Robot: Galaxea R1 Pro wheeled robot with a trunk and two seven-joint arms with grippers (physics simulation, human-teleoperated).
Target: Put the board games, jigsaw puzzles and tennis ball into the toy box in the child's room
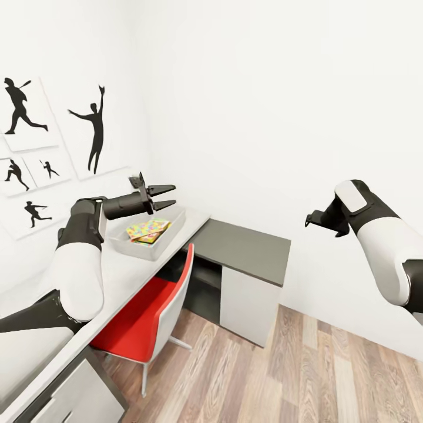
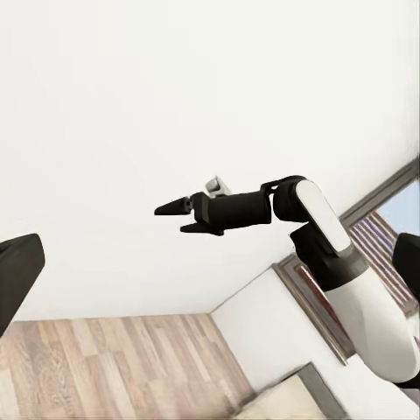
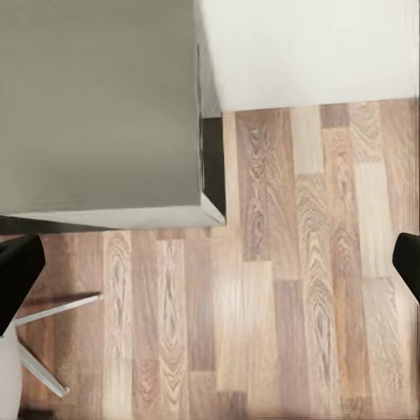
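In the head view, the left gripper sits left of centre, above the toy box, its two fingers parted and holding nothing. The toy box rests on the table, also left of centre, and contains a jigsaw puzzle. A red chair stands at lower left, tucked against the table. The right gripper appears at mid-frame in the left wrist view, over open floor; its fingers are apart and empty.
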